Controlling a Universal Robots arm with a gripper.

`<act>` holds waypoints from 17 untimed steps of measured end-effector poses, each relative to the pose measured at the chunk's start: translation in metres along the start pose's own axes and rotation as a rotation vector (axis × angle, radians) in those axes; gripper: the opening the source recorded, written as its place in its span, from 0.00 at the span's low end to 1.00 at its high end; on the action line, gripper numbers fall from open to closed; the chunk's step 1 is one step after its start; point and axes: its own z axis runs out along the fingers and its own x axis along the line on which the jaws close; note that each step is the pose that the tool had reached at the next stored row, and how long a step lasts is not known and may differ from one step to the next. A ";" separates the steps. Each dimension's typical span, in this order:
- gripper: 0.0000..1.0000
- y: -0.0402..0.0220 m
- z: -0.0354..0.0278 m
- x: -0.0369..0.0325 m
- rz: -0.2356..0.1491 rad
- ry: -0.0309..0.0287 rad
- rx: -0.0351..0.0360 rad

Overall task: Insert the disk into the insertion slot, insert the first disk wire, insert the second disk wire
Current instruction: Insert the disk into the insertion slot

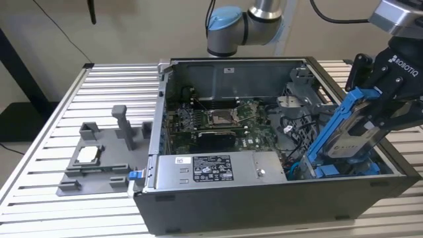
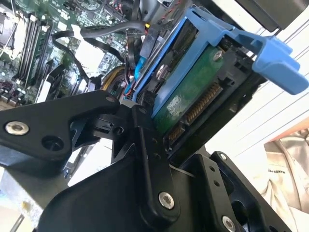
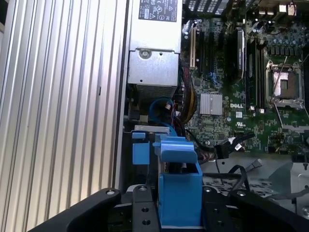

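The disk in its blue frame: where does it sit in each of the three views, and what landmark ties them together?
Exterior view: the disk stands tilted in the gripper, at the exterior view's right, inside the case.
Second wrist view: the disk shows its green board, clamped between the fingers.
First wrist view: its blue frame end is nearest, the power supply box beyond.
Shared landmark: the motherboard.

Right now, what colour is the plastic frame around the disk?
Bright blue: the frame around the disk shows best in the exterior view.
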 end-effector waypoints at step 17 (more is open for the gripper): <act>0.33 0.0207 -0.0102 -0.0004 -0.002 0.0003 0.0614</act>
